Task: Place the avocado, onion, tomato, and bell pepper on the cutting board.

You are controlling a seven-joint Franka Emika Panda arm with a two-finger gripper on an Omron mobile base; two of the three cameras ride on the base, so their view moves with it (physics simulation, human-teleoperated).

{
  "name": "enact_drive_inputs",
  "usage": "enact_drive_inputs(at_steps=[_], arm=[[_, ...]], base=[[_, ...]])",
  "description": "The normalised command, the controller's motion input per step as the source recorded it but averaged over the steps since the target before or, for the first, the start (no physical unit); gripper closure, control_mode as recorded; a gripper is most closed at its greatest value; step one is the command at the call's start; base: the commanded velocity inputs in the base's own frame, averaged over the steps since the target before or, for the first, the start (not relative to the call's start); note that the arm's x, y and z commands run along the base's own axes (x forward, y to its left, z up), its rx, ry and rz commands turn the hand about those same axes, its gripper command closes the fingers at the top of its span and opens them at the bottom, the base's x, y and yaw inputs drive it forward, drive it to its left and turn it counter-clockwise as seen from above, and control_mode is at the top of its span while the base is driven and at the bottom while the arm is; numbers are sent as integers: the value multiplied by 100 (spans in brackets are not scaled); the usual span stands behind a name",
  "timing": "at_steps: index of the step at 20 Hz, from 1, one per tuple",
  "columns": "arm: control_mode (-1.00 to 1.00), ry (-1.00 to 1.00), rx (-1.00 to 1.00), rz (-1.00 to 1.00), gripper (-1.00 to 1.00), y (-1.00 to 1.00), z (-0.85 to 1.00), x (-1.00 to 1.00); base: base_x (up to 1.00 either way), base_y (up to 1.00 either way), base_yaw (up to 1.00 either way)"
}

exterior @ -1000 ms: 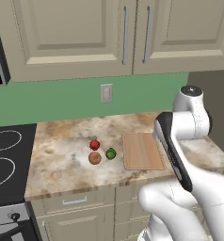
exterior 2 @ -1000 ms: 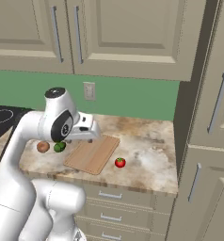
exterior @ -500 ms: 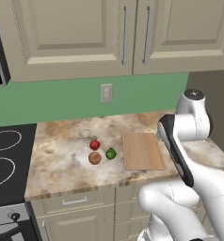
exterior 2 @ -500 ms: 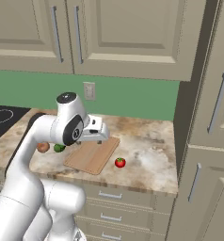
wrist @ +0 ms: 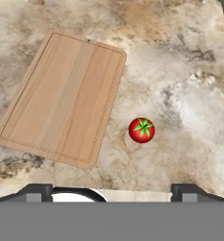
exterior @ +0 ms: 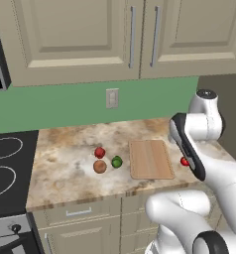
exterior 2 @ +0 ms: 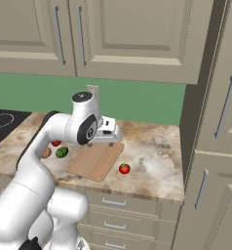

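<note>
From the left base view, the bell pepper (exterior: 99, 152), onion (exterior: 99, 166) and avocado (exterior: 117, 161) sat left of the bare cutting board (exterior: 150, 158). From the right, the gripper (exterior 2: 106, 140) hovered over the board's far end. The hand view showed spread, empty fingers (wrist: 37, 192) above the tomato (wrist: 141, 130), beside the board.

The cutting board (exterior: 150, 158) is laid flat near the middle of the surface (exterior: 70, 173), nothing on it. Off its left side the avocado (exterior: 117, 161), onion (exterior: 99, 166) and bell pepper (exterior: 99, 152) are bunched together, pepper furthest back. The tomato (exterior 2: 124, 169) is parked alone on the board's right, just beside it. A stovetop (exterior: 6, 168) is found at the surface's left end.
</note>
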Motion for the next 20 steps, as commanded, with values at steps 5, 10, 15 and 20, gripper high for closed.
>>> enact_drive_inputs(at_steps=[5, 10, 15, 20], arm=[[-100, 4, 3, 0, -100, -15, -24, 11], [-100, 2, 0, 0, -100, -6, -35, 13], [-100, 0, 0, 0, -100, -21, -25, 7], [-100, 0, 3, 0, -100, -38, -18, 3]], base=[[0, 0, 0], [0, 0, 0], [0, 0, 0], [0, 0, 0]])
